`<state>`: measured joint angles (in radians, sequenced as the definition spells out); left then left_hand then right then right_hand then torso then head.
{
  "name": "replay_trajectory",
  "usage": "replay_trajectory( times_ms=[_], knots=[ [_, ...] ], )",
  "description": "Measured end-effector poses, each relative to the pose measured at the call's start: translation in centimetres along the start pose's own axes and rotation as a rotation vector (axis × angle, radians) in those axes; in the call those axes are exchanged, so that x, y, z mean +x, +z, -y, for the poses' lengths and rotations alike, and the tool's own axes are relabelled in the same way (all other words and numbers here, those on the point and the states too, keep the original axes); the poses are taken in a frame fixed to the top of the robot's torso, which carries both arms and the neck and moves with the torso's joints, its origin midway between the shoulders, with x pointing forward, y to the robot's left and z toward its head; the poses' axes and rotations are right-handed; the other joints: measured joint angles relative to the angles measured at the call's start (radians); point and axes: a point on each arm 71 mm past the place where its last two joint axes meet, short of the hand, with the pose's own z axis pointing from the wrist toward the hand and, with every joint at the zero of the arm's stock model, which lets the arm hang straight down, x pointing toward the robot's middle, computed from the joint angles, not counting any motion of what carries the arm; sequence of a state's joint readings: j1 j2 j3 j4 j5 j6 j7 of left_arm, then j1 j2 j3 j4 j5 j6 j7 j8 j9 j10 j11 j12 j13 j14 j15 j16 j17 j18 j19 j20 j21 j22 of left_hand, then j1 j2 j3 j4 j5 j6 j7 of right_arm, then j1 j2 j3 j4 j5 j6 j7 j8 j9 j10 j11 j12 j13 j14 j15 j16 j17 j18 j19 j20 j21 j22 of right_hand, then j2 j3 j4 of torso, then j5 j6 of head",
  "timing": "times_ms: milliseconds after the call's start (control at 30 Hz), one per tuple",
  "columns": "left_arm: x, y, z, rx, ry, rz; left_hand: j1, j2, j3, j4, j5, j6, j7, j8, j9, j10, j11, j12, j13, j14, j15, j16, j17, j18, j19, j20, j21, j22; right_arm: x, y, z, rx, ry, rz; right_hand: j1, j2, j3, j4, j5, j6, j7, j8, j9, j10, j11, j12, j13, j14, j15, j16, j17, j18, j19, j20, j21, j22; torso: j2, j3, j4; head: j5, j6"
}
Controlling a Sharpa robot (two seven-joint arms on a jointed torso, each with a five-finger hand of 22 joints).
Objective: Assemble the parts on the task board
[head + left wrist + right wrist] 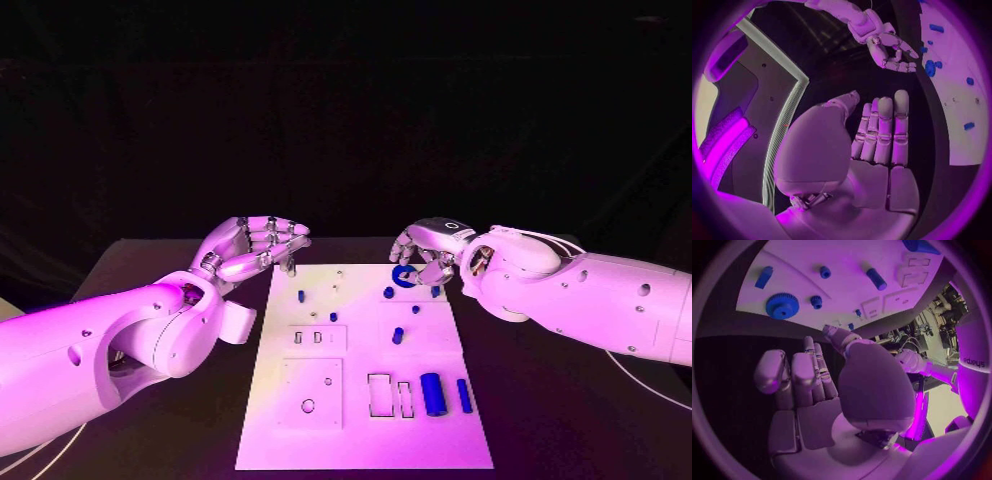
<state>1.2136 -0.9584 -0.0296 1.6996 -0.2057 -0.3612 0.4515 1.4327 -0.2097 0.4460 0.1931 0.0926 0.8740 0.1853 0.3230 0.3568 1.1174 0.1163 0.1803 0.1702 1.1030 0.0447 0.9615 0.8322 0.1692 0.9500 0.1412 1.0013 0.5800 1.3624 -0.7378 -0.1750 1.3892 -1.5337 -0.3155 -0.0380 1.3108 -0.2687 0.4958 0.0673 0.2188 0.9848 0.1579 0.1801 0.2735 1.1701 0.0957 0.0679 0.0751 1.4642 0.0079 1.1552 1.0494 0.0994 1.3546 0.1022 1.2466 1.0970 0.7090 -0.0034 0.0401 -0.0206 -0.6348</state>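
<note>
Looking down from the head view, I see the white rectangular task board (361, 400) lying lengthwise on the black table (577, 420). Small blue parts are scattered over it: a blue toothed gear (404, 276) at its far right corner, short blue pegs (398, 336) along the middle, and a thick blue cylinder (431, 391) beside a slim blue bar (464, 396) near the front recesses. My left hand (260, 246) hovers off the board's far left corner, fingers curled, holding nothing. My right hand (430, 250) hangs just over the gear, fingers bent downward around it; I cannot tell whether they touch it.

In the left wrist view, my left hand (879, 135) shows its fingers straight and pressed side by side, palm empty; the right hand (889, 50) curls beside the gear (930, 67) at the board's edge (954, 110).

In the right wrist view, the right hand (811, 385) holds its fingers (773, 371) together, nothing between them; the gear (782, 306) lies flat on the board (848, 295), apart from the fingertips.
</note>
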Motion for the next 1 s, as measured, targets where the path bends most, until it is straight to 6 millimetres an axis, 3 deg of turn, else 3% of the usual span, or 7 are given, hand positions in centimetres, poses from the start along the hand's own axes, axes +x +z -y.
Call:
replay_trajectory(
  times_ms=[133,200,433,767,1000],
  knots=[
    [0.2,0.0,0.1,-0.001,0.001,-0.010,0.000,0.000,0.000,0.000,0.000,0.000,0.000,0.000,0.001,0.000,0.000,0.000,0.002,0.002,-0.002,0.005,0.008,0.000,0.006,0.004,0.005,0.012,0.3,0.2,-0.3,0.003,-0.023,-0.007,0.004,-0.004,-0.020,0.001,0.000,-0.004,-0.003,-0.002,0.006,-0.016,-0.001,0.000,0.000,0.001,0.001,0.042,0.036,0.000,0.019,0.005,0.041,0.057,0.006,-0.0006,0.0027,0.000,0.000],
    [0.2,0.0,0.1,-0.002,0.001,-0.012,0.000,0.000,0.000,0.000,0.000,0.000,0.000,0.000,0.002,0.000,0.000,0.004,0.004,0.005,0.002,0.005,0.010,0.000,0.006,0.004,0.011,0.015,0.4,0.3,-0.3,0.005,-0.030,-0.010,0.004,-0.004,-0.022,0.003,0.000,-0.004,-0.003,-0.002,0.008,-0.016,-0.001,0.000,0.002,0.001,0.001,0.053,0.046,-0.015,0.025,0.004,0.052,0.072,0.008,-0.0006,0.0036,0.000,0.000],
    [0.2,0.0,0.2,-0.004,0.001,-0.020,0.000,0.000,0.000,0.000,0.000,0.000,0.000,0.000,0.003,0.000,0.000,0.005,0.005,0.005,0.002,0.005,0.010,0.000,0.006,0.004,0.011,0.018,1.1,0.4,-0.5,0.013,-0.048,-0.033,0.011,0.002,-0.029,0.010,0.000,-0.004,-0.003,-0.002,0.015,-0.023,-0.001,0.000,0.005,0.001,0.001,0.091,0.081,-0.015,0.050,0.007,0.092,0.129,0.014,-0.0008,0.0061,0.004,-0.004],
    [0.5,0.1,0.6,0.002,-0.002,-0.032,0.000,0.000,0.000,0.000,0.000,-0.003,-0.003,0.004,0.005,0.000,0.000,0.005,0.006,0.009,-0.002,0.010,0.015,0.000,0.010,0.000,0.016,0.023,2.1,0.7,-0.6,0.021,-0.059,-0.068,0.015,0.006,-0.029,0.010,0.000,-0.004,-0.003,-0.002,0.018,-0.023,-0.001,0.000,0.006,0.001,0.001,0.101,0.089,-0.015,0.053,0.011,0.101,0.145,0.022,-0.0025,0.0056,0.003,-0.014],
    [0.7,0.1,0.7,0.004,-0.006,-0.039,0.000,0.000,0.005,0.000,0.000,-0.003,-0.003,0.004,0.005,0.000,0.000,0.005,0.009,0.009,-0.002,0.010,0.016,0.000,0.010,0.000,0.020,0.026,2.5,1.0,-0.8,0.024,-0.064,-0.081,0.023,0.014,-0.029,0.010,0.000,-0.004,-0.003,-0.002,0.021,-0.023,-0.001,0.000,0.007,0.001,0.001,0.108,0.096,-0.015,0.053,0.011,0.107,0.153,0.029,-0.0059,0.0056,0.006,-0.017]
  ],
)
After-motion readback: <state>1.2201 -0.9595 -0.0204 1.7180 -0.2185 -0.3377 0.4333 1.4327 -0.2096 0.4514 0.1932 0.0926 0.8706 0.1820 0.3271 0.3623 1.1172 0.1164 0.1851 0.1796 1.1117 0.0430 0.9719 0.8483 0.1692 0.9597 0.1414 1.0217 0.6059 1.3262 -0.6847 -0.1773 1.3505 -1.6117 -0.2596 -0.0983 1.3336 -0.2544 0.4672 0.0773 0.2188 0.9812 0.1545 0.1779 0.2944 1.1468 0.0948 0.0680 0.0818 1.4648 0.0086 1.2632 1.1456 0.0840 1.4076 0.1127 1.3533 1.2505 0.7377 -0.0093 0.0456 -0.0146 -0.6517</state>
